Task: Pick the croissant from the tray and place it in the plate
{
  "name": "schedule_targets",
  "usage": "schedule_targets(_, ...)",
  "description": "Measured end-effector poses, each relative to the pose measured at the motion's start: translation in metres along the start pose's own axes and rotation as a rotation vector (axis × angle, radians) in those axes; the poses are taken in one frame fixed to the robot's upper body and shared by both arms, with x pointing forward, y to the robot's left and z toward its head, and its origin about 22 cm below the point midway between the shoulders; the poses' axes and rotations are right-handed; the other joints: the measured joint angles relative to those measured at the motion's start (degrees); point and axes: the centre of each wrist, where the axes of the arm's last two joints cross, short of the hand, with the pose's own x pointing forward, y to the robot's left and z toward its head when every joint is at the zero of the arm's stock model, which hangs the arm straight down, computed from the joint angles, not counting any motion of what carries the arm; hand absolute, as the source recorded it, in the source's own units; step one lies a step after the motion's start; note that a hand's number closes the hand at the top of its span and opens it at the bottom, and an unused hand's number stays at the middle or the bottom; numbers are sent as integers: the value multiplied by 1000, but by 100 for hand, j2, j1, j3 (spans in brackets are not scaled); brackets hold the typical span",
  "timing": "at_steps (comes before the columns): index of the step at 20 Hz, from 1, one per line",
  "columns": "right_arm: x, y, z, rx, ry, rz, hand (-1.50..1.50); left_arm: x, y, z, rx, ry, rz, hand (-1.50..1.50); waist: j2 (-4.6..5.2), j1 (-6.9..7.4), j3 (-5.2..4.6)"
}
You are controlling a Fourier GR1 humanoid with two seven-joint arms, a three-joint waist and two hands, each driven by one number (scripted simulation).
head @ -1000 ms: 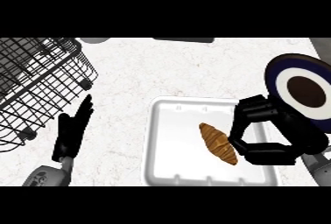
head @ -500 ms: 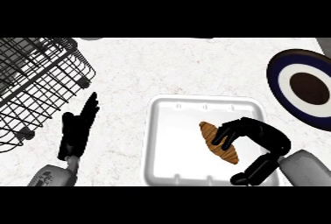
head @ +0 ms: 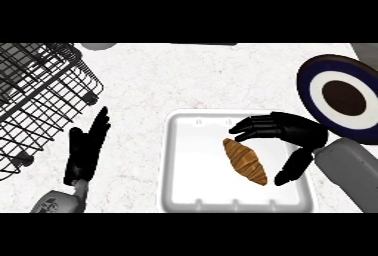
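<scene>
While one croissant (head: 245, 161) lies in one white tray (head: 190, 150), right hand (head: 297, 131) arched wide over it, one plate (head: 305, 87) nearby, left hand (head: 85, 152) resting, fingers straight.

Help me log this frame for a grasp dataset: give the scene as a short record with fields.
croissant: lying diagonally in the tray, right of its middle
tray: white, on the counter
plate: dark rim, upper right, no croissant on it
right robot hand: over the tray, fingers past the croissant's upper end, thumb to its right, not closed on it
left robot hand: open, resting left of the tray
wire basket: upper left
stage: croissant not yet lifted
</scene>
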Motion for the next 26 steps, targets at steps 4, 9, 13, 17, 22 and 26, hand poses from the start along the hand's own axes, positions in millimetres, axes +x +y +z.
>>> schedule_targets(4, 2, -15, -16, 118, 19, 134, -150, -7, 1, 5, 16, 10, 4, 0, -23, -82, -8)
schedule_targets(9, 8, -20, -36, 311, 82, 230, -150, -7, 3, 7, 26, 14, 10, 0, -43, -154, -15)
schedule_targets(13, 4, -17, -49, 419, 132, 276, -150, -8, 9, 10, 29, 14, 11, 0, -44, -167, -16)
schedule_targets(17, -3, -11, -59, 471, 163, 298, -150, -9, 13, 3, 38, 16, 13, 0, -42, -204, -16)
schedule_targets(22, -16, -1, -67, 505, 188, 314, -150, -12, 10, 7, 39, 13, 11, 0, -42, -207, -15)
schedule_targets(26, -20, 1, -76, 517, 190, 326, -150, -12, 7, 10, 38, 13, 13, 0, -45, -212, -15)
